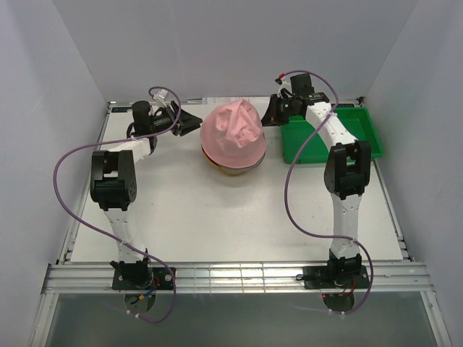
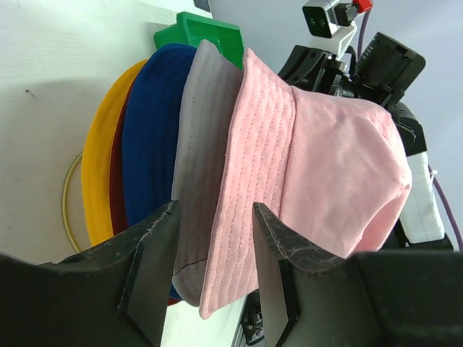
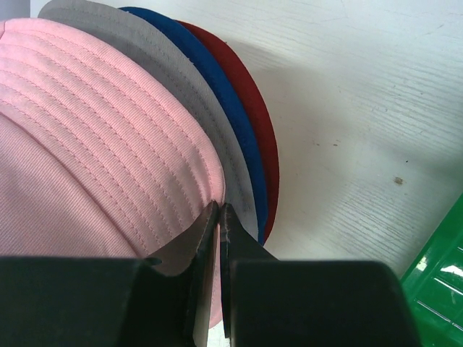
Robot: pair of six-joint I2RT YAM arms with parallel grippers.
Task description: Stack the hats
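We pinch the pink hat by its brim in our right gripper, while our left gripper hangs open at the opposite brim.

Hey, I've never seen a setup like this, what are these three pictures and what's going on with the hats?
Two robot arms stand at a table. One picture looks down from above; the other two come from cameras on each wrist. In the middle is a stack of soft fabric bucket hats: yellow hat lowest, then dark red hat, blue hat, grey hat, pink hat on top. A green plastic bin sits to the right. The right tool is pinched shut on the pink hat's brim. The left tool is open, the grey and pink brims between its fingers.
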